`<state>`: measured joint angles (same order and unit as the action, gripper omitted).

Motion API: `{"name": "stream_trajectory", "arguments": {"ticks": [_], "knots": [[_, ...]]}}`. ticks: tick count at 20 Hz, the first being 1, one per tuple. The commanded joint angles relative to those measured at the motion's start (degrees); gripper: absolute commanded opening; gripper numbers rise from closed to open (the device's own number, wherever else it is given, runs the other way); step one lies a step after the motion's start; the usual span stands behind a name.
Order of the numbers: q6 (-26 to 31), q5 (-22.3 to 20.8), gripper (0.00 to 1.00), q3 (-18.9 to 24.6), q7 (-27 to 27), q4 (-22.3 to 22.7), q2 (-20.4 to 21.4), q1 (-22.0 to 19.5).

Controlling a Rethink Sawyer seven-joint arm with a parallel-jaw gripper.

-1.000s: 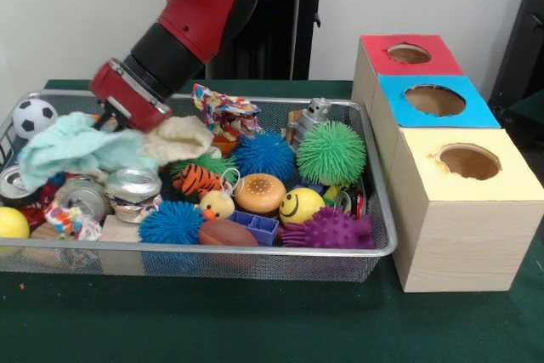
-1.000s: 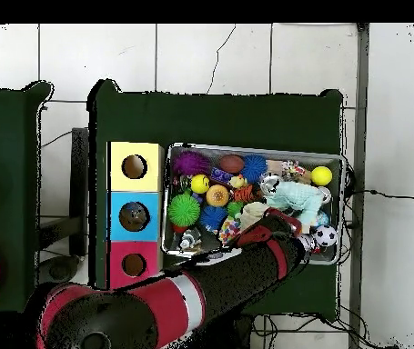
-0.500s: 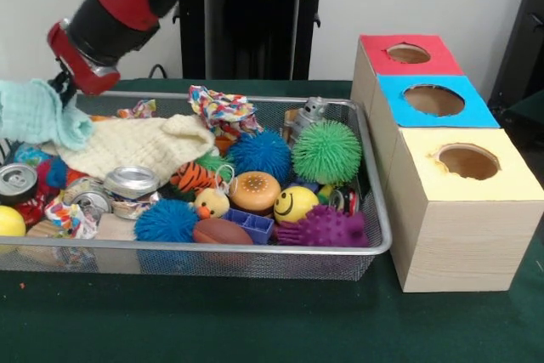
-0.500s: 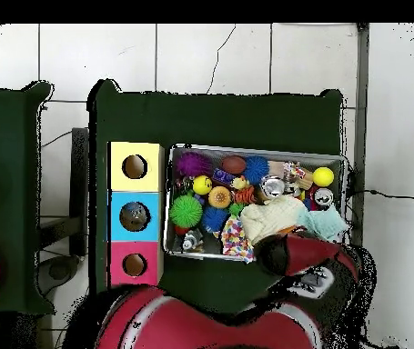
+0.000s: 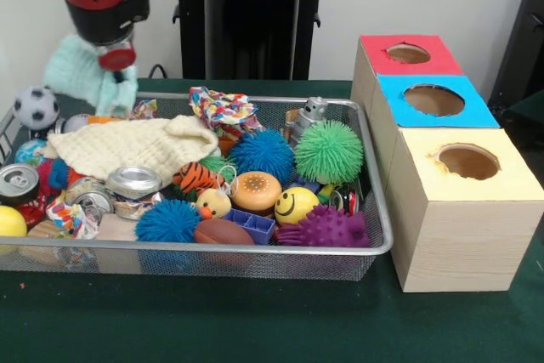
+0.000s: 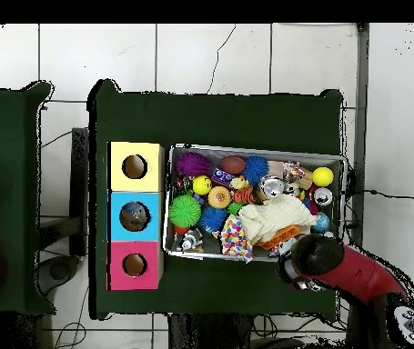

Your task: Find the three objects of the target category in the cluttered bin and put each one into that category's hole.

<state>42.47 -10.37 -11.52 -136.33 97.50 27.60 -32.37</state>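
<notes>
Tool: the tool [image 5: 116,70] is hanging above the bin's far left corner, clenching the pale green cloth [image 5: 85,74]
Cloth: it is dangling clear of the clutter, over the bin's [image 5: 374,210] rim
Bin: a cream knitted cloth [image 5: 136,144] is lying over toys and cans along the left side
Boxes: the red [image 5: 410,54], blue [image 5: 434,100] and yellow box [image 5: 468,161] are standing in a row beside the bin's right edge on the worktop [image 5: 255,320]

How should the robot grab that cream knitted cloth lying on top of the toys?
Best guess: pinch the cream knitted cloth from straight above, at the bunched fold on its end near the orange tiger toy. It lies draped flat over other toys, so no side edge is open, but that raised fold gives something to squeeze.
</notes>
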Motion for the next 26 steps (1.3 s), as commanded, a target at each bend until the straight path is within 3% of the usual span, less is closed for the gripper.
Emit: {"name": "stream_trajectory", "arguments": {"ticks": [1,4,8,11,16,18,22,26], "knots": [[1.0,0.3,0.00,23.0,21.6,13.2,-2.8,-5.7],[-9.9,-3.9,0.00,27.6,21.1,15.3,-2.6,-8.1],[-21.3,-14.9,0.00,22.8,11.5,13.7,2.1,-1.0],[-23.4,-17.1,0.00,22.3,7.7,15.1,4.1,-0.3],[-21.6,-15.3,0.00,22.4,3.6,19.8,10.3,1.0],[-20.0,-15.0,0.00,20.6,2.6,20.7,13.7,3.3],[-9.1,-13.3,0.00,14.1,1.6,20.7,22.4,9.9],[3.3,-13.6,0.00,10.8,4.7,18.7,29.1,13.7]]}}
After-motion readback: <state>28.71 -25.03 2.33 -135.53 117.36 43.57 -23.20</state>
